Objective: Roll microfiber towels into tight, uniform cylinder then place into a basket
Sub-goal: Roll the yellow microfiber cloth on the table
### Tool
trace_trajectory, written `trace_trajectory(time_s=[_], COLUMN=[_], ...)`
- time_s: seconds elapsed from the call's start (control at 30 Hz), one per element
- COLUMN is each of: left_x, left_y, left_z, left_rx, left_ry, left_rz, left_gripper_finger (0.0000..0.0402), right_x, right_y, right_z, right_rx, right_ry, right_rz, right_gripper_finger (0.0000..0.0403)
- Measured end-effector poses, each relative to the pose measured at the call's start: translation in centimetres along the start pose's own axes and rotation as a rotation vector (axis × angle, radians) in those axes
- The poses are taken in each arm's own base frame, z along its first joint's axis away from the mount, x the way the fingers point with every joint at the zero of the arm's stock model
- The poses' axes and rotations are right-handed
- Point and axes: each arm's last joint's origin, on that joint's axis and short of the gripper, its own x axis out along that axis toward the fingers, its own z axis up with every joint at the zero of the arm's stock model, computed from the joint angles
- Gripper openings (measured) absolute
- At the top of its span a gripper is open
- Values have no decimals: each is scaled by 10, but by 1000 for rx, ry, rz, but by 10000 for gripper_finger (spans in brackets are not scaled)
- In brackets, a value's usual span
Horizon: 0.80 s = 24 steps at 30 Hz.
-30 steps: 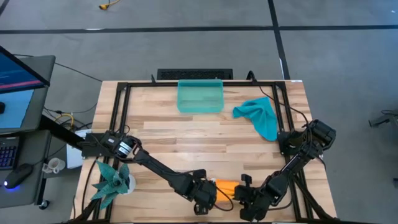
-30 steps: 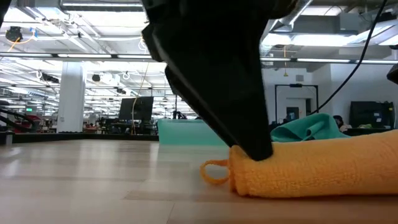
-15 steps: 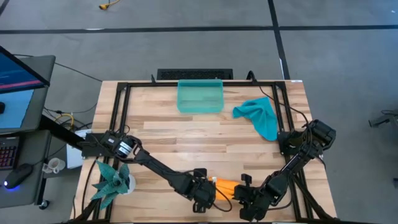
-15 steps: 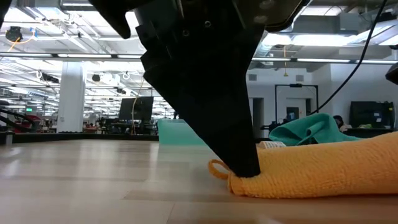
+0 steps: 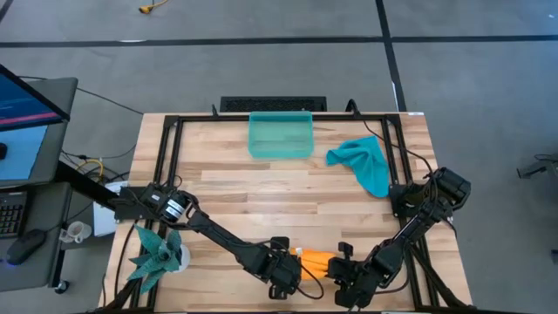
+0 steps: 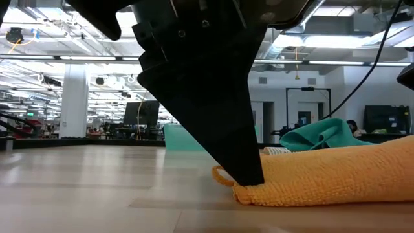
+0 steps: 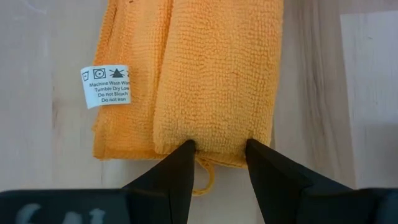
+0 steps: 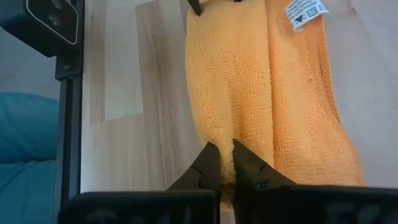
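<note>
Near the table (image 5: 261,187) front edge, rolled orange towel (image 5: 316,261) between both grippers.

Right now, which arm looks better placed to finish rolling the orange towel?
Neither alone: the left fingers rest part open on one end of the orange towel and the right fingers pinch the other, so both must turn together.

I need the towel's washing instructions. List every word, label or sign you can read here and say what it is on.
"Machine Wash Warm", "Tumble Dry Low", "Do not Bleach", "Do not Iron", under a row of laundry symbols: white care tag on the rolled bright orange microfiber towel.
Same tag in the right wrist view: print too small to read.
No other readable text.
</note>
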Motion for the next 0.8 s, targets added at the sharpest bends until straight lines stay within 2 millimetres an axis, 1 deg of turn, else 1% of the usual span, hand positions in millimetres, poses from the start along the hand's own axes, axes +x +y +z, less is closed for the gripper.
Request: trace_trajectory(time_s=[0.4, 0.57, 0.7, 0.8], left_x=[-2, -12, -24, -33], left_y=[2, 4, 6, 8], left_z=[1, 5, 10, 15], left_rx=[30, 28, 43, 56], left_ry=[-22, -59, -105, -160], left_rz=[50, 82, 121, 170], left_gripper_finger=[138, 138, 138, 138], right_x=[1, 1, 1, 1], right_y=[-1, -1, -1, -1], right_z=[1, 1, 1, 1], right_rx=[4, 4, 5, 5], right_ry=[-1, -1, -2, -1], right_rz=[-3, -3, 0, 0], right_gripper_finger=[27, 23, 29, 24])
